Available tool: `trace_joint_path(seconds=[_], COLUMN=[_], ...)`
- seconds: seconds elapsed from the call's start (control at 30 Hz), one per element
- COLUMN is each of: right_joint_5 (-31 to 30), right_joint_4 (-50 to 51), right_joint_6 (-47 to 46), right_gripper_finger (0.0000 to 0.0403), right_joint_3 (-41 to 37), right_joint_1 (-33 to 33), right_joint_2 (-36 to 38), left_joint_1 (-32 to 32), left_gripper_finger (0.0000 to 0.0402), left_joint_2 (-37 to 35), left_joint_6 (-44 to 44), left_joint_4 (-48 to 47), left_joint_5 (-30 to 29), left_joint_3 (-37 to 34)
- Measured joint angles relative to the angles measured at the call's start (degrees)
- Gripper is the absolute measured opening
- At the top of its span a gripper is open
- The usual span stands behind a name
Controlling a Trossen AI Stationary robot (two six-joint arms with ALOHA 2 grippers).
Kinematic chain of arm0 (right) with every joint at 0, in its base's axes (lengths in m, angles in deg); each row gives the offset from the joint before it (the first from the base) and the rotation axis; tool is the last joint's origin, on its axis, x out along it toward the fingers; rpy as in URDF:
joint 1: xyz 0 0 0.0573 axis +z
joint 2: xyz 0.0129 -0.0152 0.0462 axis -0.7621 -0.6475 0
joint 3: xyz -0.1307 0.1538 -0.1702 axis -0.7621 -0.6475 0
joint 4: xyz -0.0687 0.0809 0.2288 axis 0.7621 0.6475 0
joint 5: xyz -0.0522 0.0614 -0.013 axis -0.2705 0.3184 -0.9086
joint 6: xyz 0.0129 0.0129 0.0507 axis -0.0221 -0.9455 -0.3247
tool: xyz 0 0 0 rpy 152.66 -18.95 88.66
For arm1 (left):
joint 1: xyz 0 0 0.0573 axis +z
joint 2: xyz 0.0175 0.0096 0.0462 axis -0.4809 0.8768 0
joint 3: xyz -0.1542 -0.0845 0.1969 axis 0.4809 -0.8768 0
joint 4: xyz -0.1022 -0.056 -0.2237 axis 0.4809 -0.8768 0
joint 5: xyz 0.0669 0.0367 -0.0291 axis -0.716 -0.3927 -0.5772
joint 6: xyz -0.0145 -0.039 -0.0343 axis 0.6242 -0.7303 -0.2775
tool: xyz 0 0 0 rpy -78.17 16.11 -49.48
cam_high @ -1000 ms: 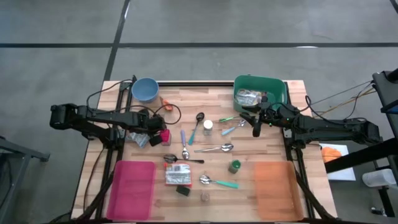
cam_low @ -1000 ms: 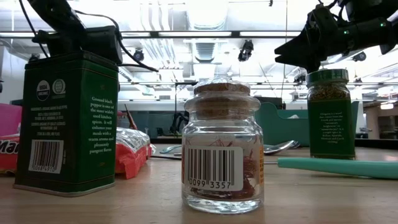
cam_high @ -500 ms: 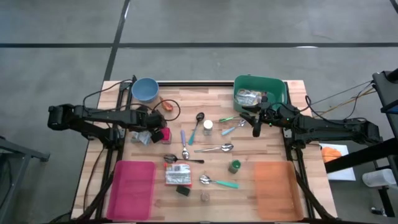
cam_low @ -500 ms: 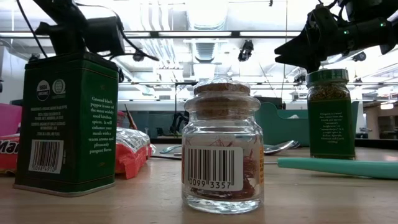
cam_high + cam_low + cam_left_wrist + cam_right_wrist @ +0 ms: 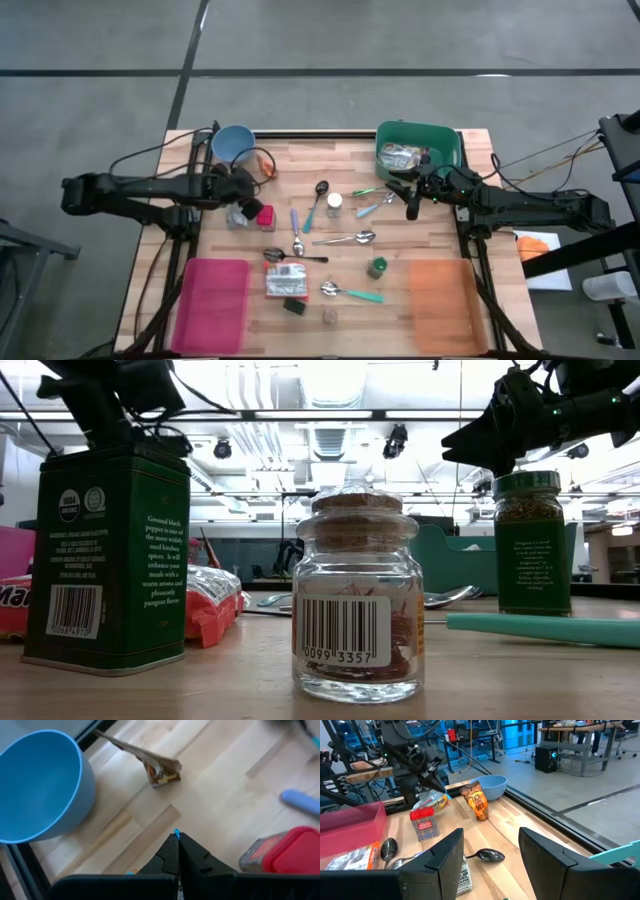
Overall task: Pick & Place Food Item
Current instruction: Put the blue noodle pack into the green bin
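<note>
High view puts the silvery food packet [image 5: 237, 214] hanging from the left gripper over the left part of the tabletop [image 5: 340, 155], just left of a red-lidded spice jar [image 5: 265, 215] and nearer than the blue bowl [image 5: 233, 143]. The left gripper [image 5: 245, 197] hangs right over the packet's far edge. Its fingers are pressed together. They pinch an edge of the packet. An orange snack bag [image 5: 264, 165] lies just right of the bowl, a little farther off than the gripper.

Spoons are scattered across the middle of the tabletop, among them a black-bowled one [image 5: 320, 190] and a steel one [image 5: 355, 239]. A second foil packet [image 5: 285, 284] lies toward the near edge, with a pink tray [image 5: 212, 300] to its left and an orange tray [image 5: 440, 300] well to its right.

At the far right, the right gripper [image 5: 411, 207] hovers just nearer than the green bin [image 5: 452, 143]. Its fingers stand apart with nothing between them.
</note>
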Motion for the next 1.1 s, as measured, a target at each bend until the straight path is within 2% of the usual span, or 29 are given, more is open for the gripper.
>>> trace_joint_path(seconds=[0.47,1.1], right_joint_5=[0.01,0.02], right_joint_4=[0.00,0.00], right_joint_6=[-0.01,-0.01], right_gripper_finger=[0.0187,0.0187], right_joint_3=[0.00,0.00], right_joint_1=[0.02,0.02], right_joint_2=[0.00,0.00], left_joint_1=[0.81,5.50], left_gripper_finger=[0.0000,0.0000], left_joint_2=[-2.19,-11.00], left_joint_6=[-0.94,2.71], left_joint_4=[2.81,9.64], left_joint_5=[-0.56,-0.65], left_joint_3=[-0.04,-0.04])
